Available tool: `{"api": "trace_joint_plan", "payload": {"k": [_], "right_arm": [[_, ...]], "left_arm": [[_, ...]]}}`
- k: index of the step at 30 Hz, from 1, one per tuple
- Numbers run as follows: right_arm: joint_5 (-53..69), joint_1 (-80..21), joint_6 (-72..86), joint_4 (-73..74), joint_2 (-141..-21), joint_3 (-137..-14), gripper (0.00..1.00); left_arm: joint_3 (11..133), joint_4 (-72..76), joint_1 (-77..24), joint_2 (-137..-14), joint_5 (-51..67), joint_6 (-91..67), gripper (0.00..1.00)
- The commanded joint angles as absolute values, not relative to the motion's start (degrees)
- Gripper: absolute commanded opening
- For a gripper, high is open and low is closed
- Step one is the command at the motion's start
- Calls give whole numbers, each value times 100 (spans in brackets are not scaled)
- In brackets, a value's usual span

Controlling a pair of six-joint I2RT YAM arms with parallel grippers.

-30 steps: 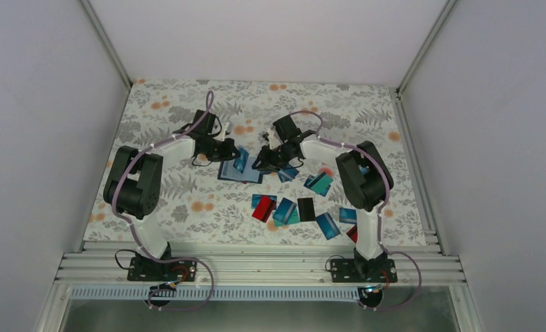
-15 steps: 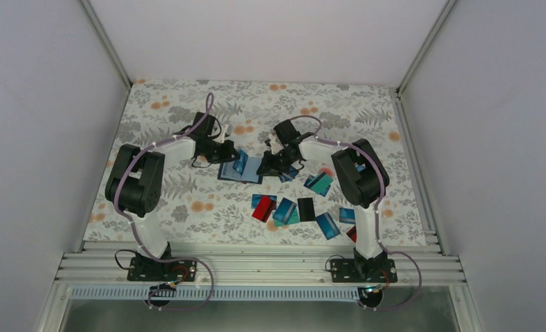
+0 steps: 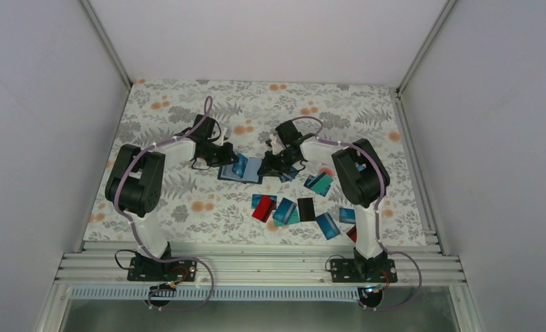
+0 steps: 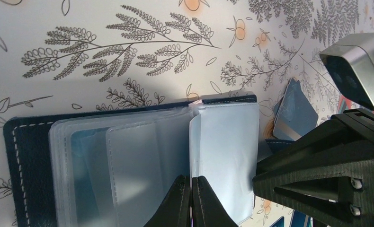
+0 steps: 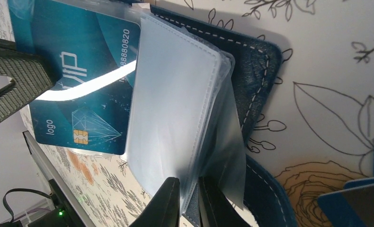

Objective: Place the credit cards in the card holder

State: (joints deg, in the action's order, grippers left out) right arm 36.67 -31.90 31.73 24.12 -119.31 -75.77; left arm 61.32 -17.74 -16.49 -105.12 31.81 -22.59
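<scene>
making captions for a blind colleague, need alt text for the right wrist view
A teal credit card lies partly under a clear sleeve of the open navy card holder; the right gripper has its parted jaws around a sleeve edge.

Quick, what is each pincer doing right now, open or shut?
Left pincer: closed, pinching a clear sleeve of the card holder.
Right pincer: still slightly open around another clear sleeve, it seems.
</scene>
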Motion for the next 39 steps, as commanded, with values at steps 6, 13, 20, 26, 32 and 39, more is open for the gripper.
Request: {"api": "trace_joint_plan", "payload": {"k": [6,13,20,26,32,39], "right_arm": [[3490,-3186,3173,2487,-12128,-7351,10],[3533,-3190,3162,2489,-12156,-7318,10],[3552,-3190,3129,2505,-12173,-7331,9],[3589,-3184,3089,2497,-12234,-7317,9],[3605,-3190,3055,2505,-12300,-7282,8],[3612,-3185,2997,2542,-12382,-7326,7]], "left_arm": [[6064,-2166,-1599,-10447,2883,-2406,2],[5995,-2173,-1586,-10313,2596,-2485,2],[5979,-2077,-1585,-10434,2854,-2511,2],[5859,-1873,-1582,-10533,3083,-2576,2],[5751,-1548,-1600,-10622,3333,-2602,2],[5703,-1371,-1598,-10621,3375,-2587,2]]}}
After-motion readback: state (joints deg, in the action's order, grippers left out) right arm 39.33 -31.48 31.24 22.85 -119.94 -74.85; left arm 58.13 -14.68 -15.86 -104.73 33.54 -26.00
